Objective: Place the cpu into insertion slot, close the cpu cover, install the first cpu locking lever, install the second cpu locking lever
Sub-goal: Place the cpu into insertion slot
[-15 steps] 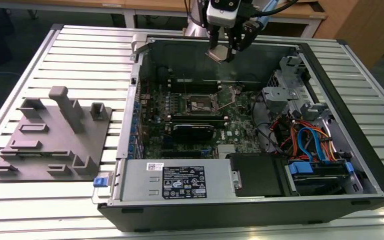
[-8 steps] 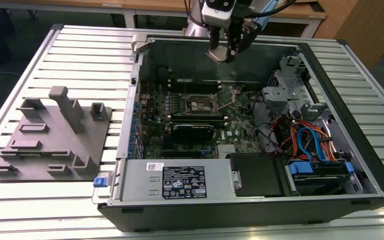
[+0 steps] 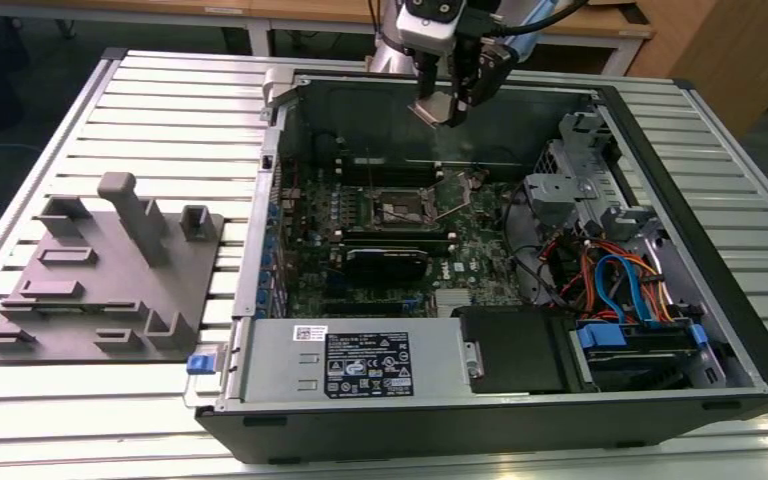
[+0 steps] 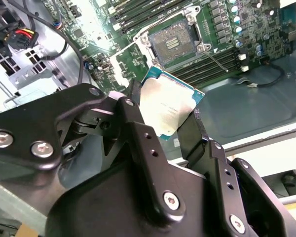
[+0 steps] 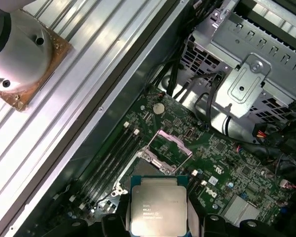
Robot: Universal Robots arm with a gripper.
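The gripper [image 4: 165, 111] has fingers [image 4: 138, 128] clamped on opposite edges of the cpu [image 5: 159, 210], held in air well above the case's [image 3: 744, 320] open insertion slot [image 4: 173, 42] toward the surface's [image 3: 131, 110] arm-side edge; best lowered level, corners matched, never pressed.

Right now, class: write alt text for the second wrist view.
The gripper holds the cpu by two opposite edges, its silver top showing. Beyond it, the empty insertion slot sits on the green motherboard.
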